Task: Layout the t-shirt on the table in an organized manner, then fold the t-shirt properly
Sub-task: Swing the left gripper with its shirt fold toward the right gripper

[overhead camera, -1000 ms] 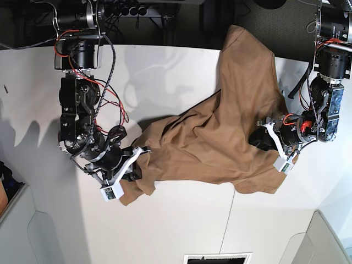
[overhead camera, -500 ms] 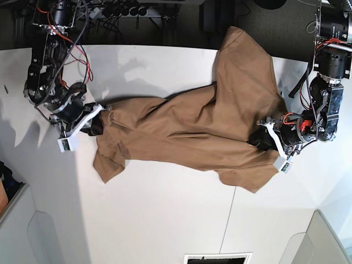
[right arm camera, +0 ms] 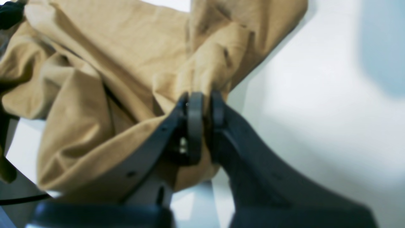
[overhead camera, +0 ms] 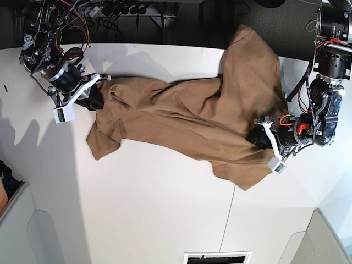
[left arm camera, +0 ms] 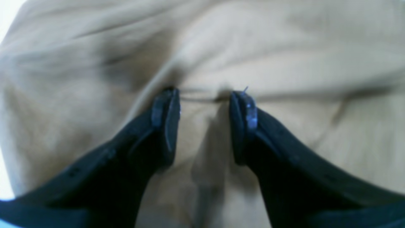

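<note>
The tan-brown t-shirt [overhead camera: 187,115] lies stretched across the white table [overhead camera: 165,209], from the far left to the right side. My right gripper [overhead camera: 94,102] is at the far left and is shut on a bunched fold of the t-shirt [right arm camera: 110,47]; in its wrist view the right gripper [right arm camera: 204,101] has its black fingers pinched together on the cloth. My left gripper [overhead camera: 254,136] rests on the shirt's right part. In its wrist view the left gripper [left arm camera: 205,99] stands open, its tips pressed onto the t-shirt [left arm camera: 284,47] with a small ridge of cloth between them.
One part of the shirt [overhead camera: 247,38] reaches over the table's far edge. A thin dark seam [overhead camera: 227,220] crosses the tabletop at the front right. Cables and gear [overhead camera: 126,8] sit behind the far edge. A dark slot [overhead camera: 217,258] lies at the front edge.
My right gripper has carried its end of the shirt from the front middle to the far left, drawing the cloth out long. The left gripper has stayed in place.
</note>
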### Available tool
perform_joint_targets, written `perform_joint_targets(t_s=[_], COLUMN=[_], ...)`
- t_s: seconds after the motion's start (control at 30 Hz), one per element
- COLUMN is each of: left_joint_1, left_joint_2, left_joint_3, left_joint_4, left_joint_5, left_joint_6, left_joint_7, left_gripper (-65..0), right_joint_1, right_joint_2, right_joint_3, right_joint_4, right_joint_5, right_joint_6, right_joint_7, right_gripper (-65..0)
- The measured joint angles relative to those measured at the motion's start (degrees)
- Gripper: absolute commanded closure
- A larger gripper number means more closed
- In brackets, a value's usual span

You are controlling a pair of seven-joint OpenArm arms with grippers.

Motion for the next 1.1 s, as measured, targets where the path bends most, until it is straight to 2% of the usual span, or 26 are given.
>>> perform_joint_targets(t_s=[0.07, 0.17, 0.23, 0.3, 0.4, 0.47, 0.57, 0.73, 0.83, 0.97, 1.07, 1.1], left_joint_1=[0.55, -0.07, -0.5, -0.31, 0.26, -0.09, -2.19, -5.05, -7.1, -9.66, -10.29, -10.25], left_joint_2=[0.0, 1.05, 2.23, 4.57, 10.14, 14.1, 18.64, 24.96, 28.09, 30.45, 30.56, 30.53], left_joint_3=[0.11, 0.61, 3.28, 7.28, 14.45, 19.26, 25.03, 29.77, 29.88, 29.75, 29.73, 29.73], left_joint_4=[5.31, 12.81, 15.96, 17.11, 16.74, 15.72, 12.87, 4.96, -0.68, -7.74, -9.9, -9.99], left_joint_5=[-1.31, -5.11, -5.57, -3.32, 7.78, 13.7, 18.05, 22.86, 23.15, 23.23, 22.08, 22.05], left_joint_6=[-0.04, -2.23, -2.67, -2.71, -2.03, 0.07, 2.75, 3.26, 3.1, 2.84, 3.15, 3.13], left_joint_7=[1.16, 2.32, 1.9, 0.81, -2.84, -4.57, -7.13, -9.51, -11.43, -13.81, -14.69, -14.86], left_gripper=[-28.4, -28.3, -24.3, -18.1, -17.1, -17.1, -17.1, -17.1, -17.1, -17.1, -17.1, -17.1], right_joint_1=[0.02, 0.0, 0.0, -0.02, -0.17, -0.15, -0.28, -0.46, -0.61, -0.61, -0.59, -0.59], right_joint_2=[0.02, 0.0, -0.02, 0.0, -0.02, -0.11, -0.96, -3.54, -3.65, -3.65, -3.65, -3.65], right_joint_3=[0.0, 0.04, 0.04, 0.04, 0.07, 0.07, 0.11, 0.17, 0.17, 0.2, 0.2, 0.2], right_joint_4=[0.0, 0.0, 0.0, 0.0, 0.0, 0.0, 0.0, 0.0, 0.0, 0.0, 0.0, 0.0], right_joint_5=[-0.07, -0.09, -0.42, -2.05, -2.27, -2.27, -3.41, -4.37, -4.42, -4.42, -4.42, -4.39], right_joint_6=[0.0, 0.0, 0.0, -0.02, 0.0, 0.0, -0.02, -0.04, -0.02, -0.02, -0.02, -0.02], right_joint_7=[0.15, 0.17, 0.09, -0.37, -0.61, -0.72, -0.74, -1.11, -1.11, -1.07, -1.09, -1.09], right_gripper=[0.0, 0.0, 0.0, 0.0, 0.0, 0.0, 0.0, 0.0, 0.0, 0.0, 0.0, -2.0])
